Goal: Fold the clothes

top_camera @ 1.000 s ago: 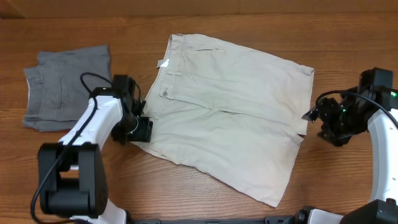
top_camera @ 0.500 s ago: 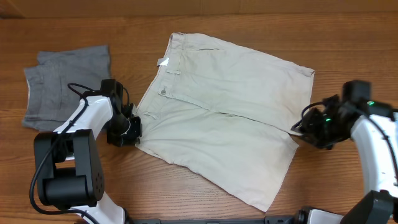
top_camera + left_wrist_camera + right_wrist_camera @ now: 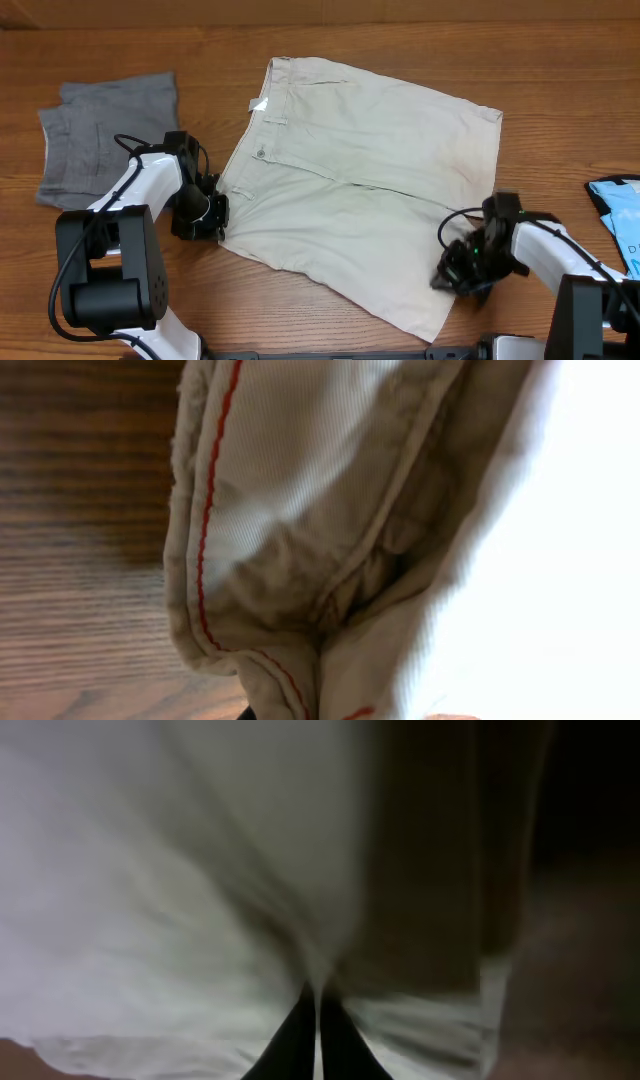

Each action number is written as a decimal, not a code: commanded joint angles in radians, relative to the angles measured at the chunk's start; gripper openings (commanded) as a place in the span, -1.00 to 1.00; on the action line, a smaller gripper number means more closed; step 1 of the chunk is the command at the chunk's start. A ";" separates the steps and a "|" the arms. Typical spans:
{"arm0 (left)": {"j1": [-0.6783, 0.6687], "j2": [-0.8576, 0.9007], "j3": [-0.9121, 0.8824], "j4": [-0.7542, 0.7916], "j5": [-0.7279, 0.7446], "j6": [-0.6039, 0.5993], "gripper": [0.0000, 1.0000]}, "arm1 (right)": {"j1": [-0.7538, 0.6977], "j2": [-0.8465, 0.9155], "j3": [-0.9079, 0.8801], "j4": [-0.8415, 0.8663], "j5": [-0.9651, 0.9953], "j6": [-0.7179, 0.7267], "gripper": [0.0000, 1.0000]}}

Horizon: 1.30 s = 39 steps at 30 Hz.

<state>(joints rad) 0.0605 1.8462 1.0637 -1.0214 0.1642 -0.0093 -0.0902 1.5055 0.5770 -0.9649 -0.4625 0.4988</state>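
The clothes, a pair of pale beige shorts (image 3: 370, 170), lie spread flat in the middle of the wooden table (image 3: 560, 110), waistband to the left. My left gripper (image 3: 212, 212) is shut on the waistband's near corner. In the left wrist view that bunched corner (image 3: 290, 520), with its red stitching, fills the frame and hides the fingers. My right gripper (image 3: 458, 272) is shut on the near leg's hem at the right. In the right wrist view the black fingers (image 3: 345, 1045) pinch the pale cloth (image 3: 200, 870) between them.
Folded dark grey shorts (image 3: 105, 140) lie at the back left, close to my left arm. A light-blue printed item (image 3: 615, 215) lies at the table's right edge. Bare wood runs along the front and the back.
Both grippers have gone from open to shut on the shorts. The right arm has moved left and toward the front edge, along the leg hem, uncovering the light-blue item.
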 commanded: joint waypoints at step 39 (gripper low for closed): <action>-0.169 0.171 0.421 0.459 0.277 0.113 -0.03 | 0.000 -0.157 0.464 -0.167 0.066 -0.034 -0.35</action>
<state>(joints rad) -0.0841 1.9095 1.4532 -0.5781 0.3634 0.1379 -0.0898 1.3586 1.0290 -1.1290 -0.4049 0.4641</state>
